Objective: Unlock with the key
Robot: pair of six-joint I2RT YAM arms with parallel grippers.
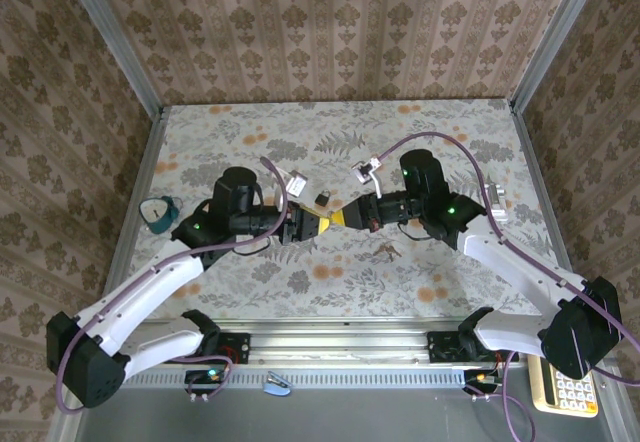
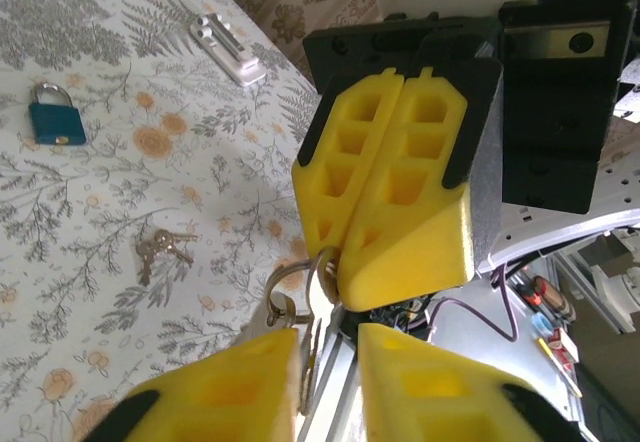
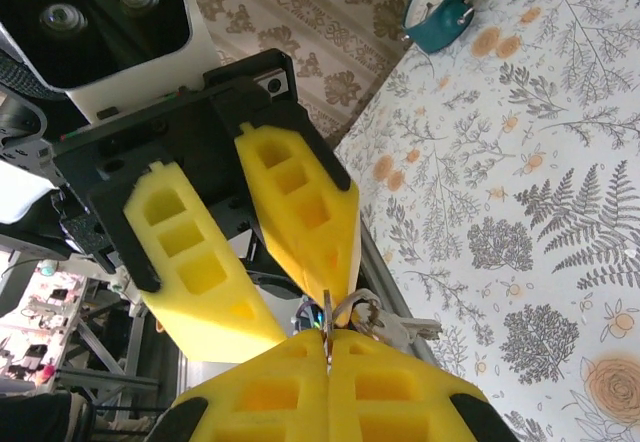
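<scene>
Yellow fingers [image 2: 225,397] of the left gripper [image 2: 328,352] sit closest in the left wrist view, parted with a clear gap. A key [image 2: 318,292] runs down into that gap, close against the inner face of one finger; contact can't be resolved.

The right gripper [image 2: 340,260] sits opposite, tip to tip with the left. Its two fingers are pressed flat together, pinching the key at the very tips. A key ring [image 2: 285,287] hangs off the key to one side.

Right wrist view: right gripper [image 3: 327,342] closed, thin edge of the key [image 3: 327,320] standing out of the seam between its fingers. Key ring [image 3: 362,307] just beyond. Left gripper [image 3: 305,297] spread in a V, one finger on each side of the key.

Top view: left gripper [image 1: 320,224] and right gripper [image 1: 362,213] nose to nose over mid-table.

The padlock [image 2: 55,122] has a blue body and lies flat on the floral tabletop [image 2: 100,192], well apart from both grippers. A second bunch of keys [image 2: 160,250] lies loose on the cloth away from padlock and grippers. A small white part [image 2: 225,47] lies near the table edge. A teal alarm clock [image 3: 440,7] stands at the table's edge on the left arm's side.
</scene>
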